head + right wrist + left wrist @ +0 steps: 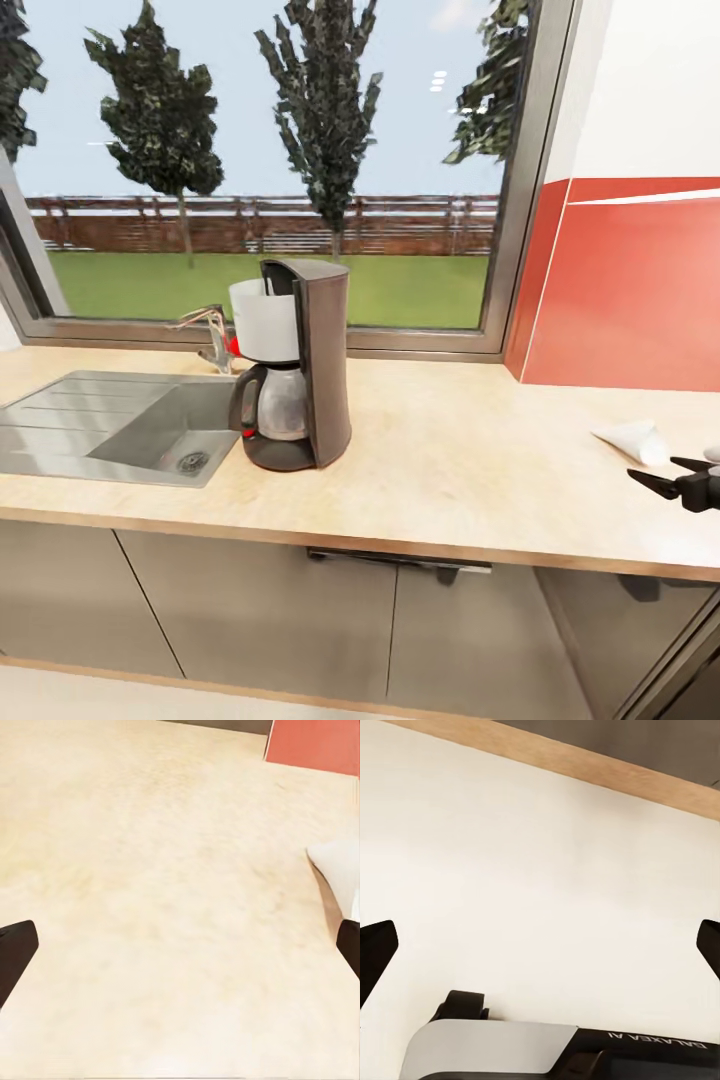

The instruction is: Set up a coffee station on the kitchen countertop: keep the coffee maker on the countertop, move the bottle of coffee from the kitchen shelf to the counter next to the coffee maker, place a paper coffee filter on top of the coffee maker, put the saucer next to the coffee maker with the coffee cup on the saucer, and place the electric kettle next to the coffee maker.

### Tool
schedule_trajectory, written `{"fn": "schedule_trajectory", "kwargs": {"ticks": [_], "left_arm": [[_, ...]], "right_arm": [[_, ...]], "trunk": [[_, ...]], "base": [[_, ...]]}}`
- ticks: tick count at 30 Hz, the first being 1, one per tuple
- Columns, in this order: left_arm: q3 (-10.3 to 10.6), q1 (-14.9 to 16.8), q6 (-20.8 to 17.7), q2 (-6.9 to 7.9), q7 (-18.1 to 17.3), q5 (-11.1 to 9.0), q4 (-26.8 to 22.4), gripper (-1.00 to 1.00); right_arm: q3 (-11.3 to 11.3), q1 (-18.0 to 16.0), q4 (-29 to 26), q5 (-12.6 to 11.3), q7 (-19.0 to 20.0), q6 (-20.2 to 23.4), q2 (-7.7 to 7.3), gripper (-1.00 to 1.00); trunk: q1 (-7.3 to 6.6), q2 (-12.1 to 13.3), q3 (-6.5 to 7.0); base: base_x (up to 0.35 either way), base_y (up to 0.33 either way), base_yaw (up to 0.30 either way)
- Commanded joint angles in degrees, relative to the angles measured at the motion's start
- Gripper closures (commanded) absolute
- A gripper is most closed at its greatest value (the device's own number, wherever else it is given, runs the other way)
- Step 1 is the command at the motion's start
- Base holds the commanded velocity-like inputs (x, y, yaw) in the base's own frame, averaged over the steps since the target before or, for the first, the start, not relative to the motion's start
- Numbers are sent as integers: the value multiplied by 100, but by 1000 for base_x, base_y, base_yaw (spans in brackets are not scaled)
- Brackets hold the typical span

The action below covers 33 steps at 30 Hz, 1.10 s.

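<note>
The coffee maker (300,370) stands upright on the light wood-grain countertop (450,460), just right of the sink; it has a dark body, a white upper part and a carafe below. A white paper coffee filter (632,440) lies flat on the countertop at the far right, also seen as the filter (341,874) in the right wrist view. My right gripper (655,470) hovers open just in front of the filter, its fingers pointing left, with nothing between them. In its own view the right gripper (180,952) looks down on bare countertop. My left gripper (540,952) is open over a pale floor.
A steel sink (110,425) with a faucet (205,335) is set into the countertop's left part. A large window runs behind, and a red wall panel (630,290) closes the right end. Grey cabinet fronts (300,620) sit below the counter edge.
</note>
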<state>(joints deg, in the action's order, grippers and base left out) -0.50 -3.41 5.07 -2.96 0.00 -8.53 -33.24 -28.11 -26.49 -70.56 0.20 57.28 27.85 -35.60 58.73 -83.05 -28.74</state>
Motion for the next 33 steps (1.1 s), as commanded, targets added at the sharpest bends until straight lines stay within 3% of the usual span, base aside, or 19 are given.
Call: {"fn": "schedule_trajectory", "kwargs": {"ticks": [1,5,7,10,33], "left_arm": [[-4,-2,5,-2,0,-43,-7,-100],[-3,-2,3,-2,0,-43,-7,-100],[-8,-2,3,-2,0,-43,-7,-100],[-10,-2,8,-2,0,-43,-7,-100],[-11,-2,9,-2,0,-43,-11,-100]], "right_arm": [[-8,-5,34,0,21,36,1,-100],[-9,-5,227,3,10,-189,-3,-100],[-12,-5,339,0,16,-634,-4,-100],[-17,-5,394,-2,6,-830,-7,-100],[-35,-5,462,-2,-229,-909,-8,-100]], "trunk": [[0,-3,-5],[0,-3,-5],[0,-3,-5],[0,-3,-5],[0,-3,-5]], "base": [[0,0,21],[39,-5,10],[79,-38,3],[30,-13,1],[48,-35,0]]}}
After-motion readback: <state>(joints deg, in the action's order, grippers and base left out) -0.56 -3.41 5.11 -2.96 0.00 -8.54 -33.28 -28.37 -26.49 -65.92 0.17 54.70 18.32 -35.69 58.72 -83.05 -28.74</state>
